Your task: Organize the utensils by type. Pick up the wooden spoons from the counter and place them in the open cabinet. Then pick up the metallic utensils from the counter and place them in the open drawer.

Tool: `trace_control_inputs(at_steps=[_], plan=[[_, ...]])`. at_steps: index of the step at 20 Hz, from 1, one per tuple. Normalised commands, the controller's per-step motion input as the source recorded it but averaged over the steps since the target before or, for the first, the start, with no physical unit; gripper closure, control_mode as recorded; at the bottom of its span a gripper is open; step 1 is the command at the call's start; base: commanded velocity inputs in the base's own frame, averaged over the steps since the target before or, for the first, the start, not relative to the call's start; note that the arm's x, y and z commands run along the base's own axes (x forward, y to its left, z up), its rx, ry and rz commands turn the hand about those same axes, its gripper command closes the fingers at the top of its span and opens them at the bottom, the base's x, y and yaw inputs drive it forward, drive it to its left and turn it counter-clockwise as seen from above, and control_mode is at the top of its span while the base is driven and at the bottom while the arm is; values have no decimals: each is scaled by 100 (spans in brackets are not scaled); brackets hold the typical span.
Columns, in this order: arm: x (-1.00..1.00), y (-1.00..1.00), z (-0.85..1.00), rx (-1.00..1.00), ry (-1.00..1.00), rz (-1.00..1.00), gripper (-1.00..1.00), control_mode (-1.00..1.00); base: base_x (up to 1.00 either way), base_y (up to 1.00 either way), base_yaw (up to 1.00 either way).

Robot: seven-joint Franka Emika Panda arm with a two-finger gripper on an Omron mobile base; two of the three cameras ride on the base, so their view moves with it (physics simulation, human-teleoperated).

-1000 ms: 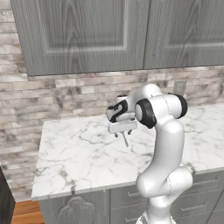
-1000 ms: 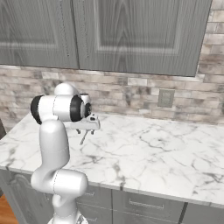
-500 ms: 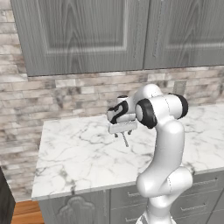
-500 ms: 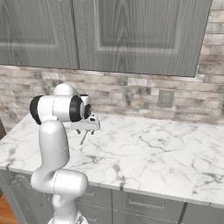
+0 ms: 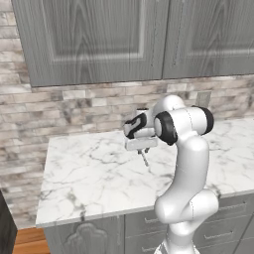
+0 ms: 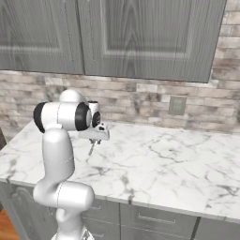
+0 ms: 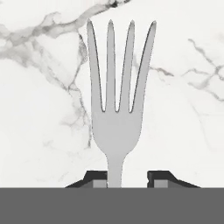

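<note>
A small silver fork (image 7: 116, 127) lies on the white marble counter (image 7: 39, 131), tines pointing away from the hand. My gripper (image 7: 127, 177) stands low over the counter with its jaws on either side of the fork's neck. One fingertip (image 7: 99, 179) is against the neck, while a small gap remains at the other one. From the base, the gripper (image 5: 141, 149) points down at the counter (image 5: 89, 173) with the thin fork (image 5: 145, 158) just under it. The same gripper (image 6: 93, 140) and fork (image 6: 92, 149) appear from the other side.
Closed grey upper cabinets (image 5: 94, 39) hang above a stone-tile backsplash (image 6: 140, 101) with a wall outlet (image 6: 177, 105). Grey base cabinets with drawer fronts (image 6: 154, 218) run below the counter's front edge.
The hand and the fork have shifted slightly to the right in both base views.
</note>
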Motion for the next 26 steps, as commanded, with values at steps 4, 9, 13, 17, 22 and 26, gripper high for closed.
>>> trace_control_inputs(at_steps=[4,9,13,17,22,26], plan=[[-2,1,-63,7,0,0,100,-100,0,0,0],[-16,11,-64,1,2,0,100,-100,0,0,0],[-25,9,-67,0,4,0,100,-100,0,0,0],[-46,13,-39,0,0,0,100,-100,0,0,0],[-46,7,1,0,0,0,100,-100,0,0,0],[-54,0,13,0,-6,0,100,-100,0,0,0]])
